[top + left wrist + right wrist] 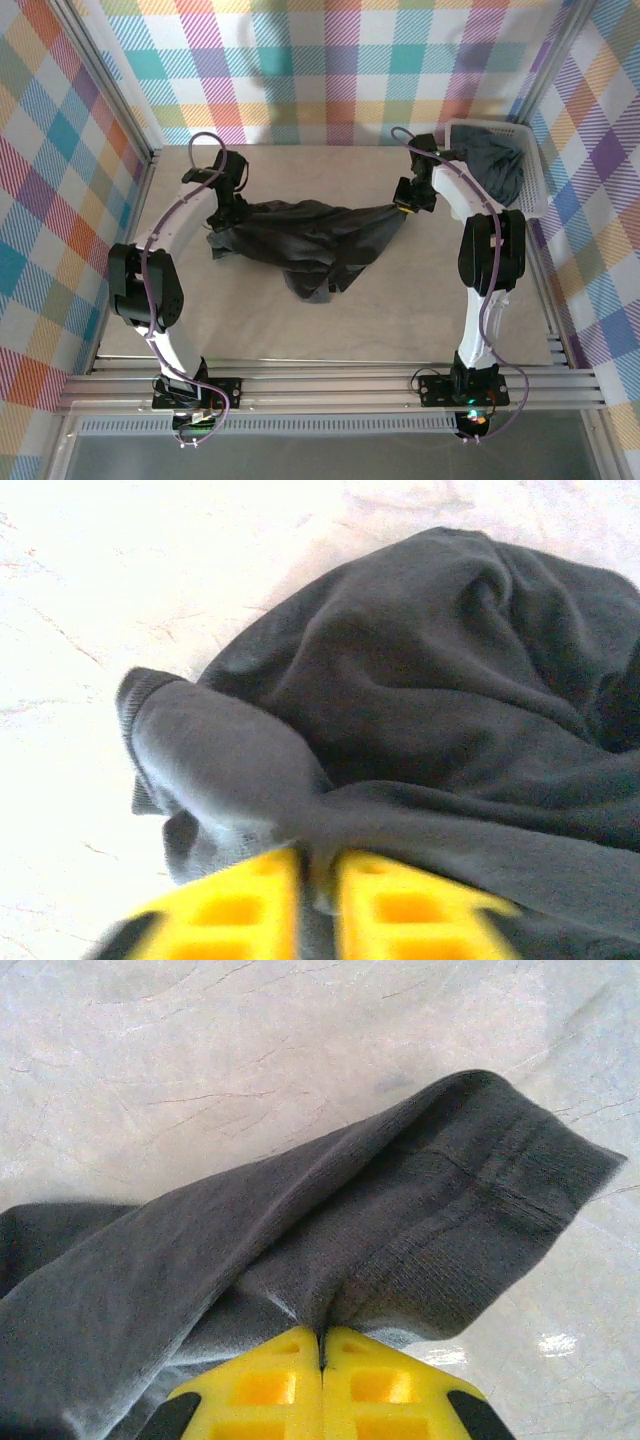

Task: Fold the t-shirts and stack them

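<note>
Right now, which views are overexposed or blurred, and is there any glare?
Left wrist view: the table is washed out almost white, and the left end effector is blurred. Right wrist view: the t-shirt weave is sharp; a small glare spot sits on the table at lower right. Top external view: evenly lit, sharp.

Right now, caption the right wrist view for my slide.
Right gripper pinches a dark t-shirt fold over the pale tabletop.

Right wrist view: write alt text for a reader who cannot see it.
The yellow right gripper is shut on a fold of dark grey t-shirt. The cloth stretches off to the left over a pale, veined table.
</note>
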Available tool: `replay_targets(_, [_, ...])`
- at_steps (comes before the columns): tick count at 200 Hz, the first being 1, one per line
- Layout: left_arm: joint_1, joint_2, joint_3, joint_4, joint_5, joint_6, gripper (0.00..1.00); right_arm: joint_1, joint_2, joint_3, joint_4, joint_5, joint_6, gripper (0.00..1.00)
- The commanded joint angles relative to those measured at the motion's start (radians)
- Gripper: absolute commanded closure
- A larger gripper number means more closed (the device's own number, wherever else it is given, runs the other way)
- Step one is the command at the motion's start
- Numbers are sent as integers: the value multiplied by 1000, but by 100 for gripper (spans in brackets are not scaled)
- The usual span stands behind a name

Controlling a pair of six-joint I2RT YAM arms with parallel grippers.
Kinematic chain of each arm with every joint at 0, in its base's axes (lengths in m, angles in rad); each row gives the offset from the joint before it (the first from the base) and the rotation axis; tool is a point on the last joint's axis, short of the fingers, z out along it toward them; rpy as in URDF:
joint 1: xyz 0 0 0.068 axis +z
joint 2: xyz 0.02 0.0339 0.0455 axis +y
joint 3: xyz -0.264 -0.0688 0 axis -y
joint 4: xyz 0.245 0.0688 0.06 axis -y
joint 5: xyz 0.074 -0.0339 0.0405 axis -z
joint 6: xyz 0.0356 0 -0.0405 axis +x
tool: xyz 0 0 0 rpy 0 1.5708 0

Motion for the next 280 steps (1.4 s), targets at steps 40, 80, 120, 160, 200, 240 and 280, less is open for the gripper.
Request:
replay_targets(40, [-23,-336,-368,165,163,-244,54,-8,18,27,-52,-66,-31,100])
replay_targets(80, [-43,-429,-655,471,289,-471,57,-8,31,26,-48,-90,-39,100])
replay_targets(120, [-68,-269,-645,588,297,-452,56,-8,28,10,-42,-103,-32,100])
replay_targets(160, [-77,-91,-559,599,315,-408,61,-9,11,-21,-33,-104,-31,100])
replay_targets(200, [-81,-59,-476,530,239,-366,100,-8,-11,-52,-8,-102,-14,100])
replay_targets(240, [-80,-171,-307,287,203,-332,100,-13,5,34,-13,-69,-10,100])
replay_targets(280, [-49,-287,-208,60,255,-311,100,-46,22,232,-51,-38,-8,100])
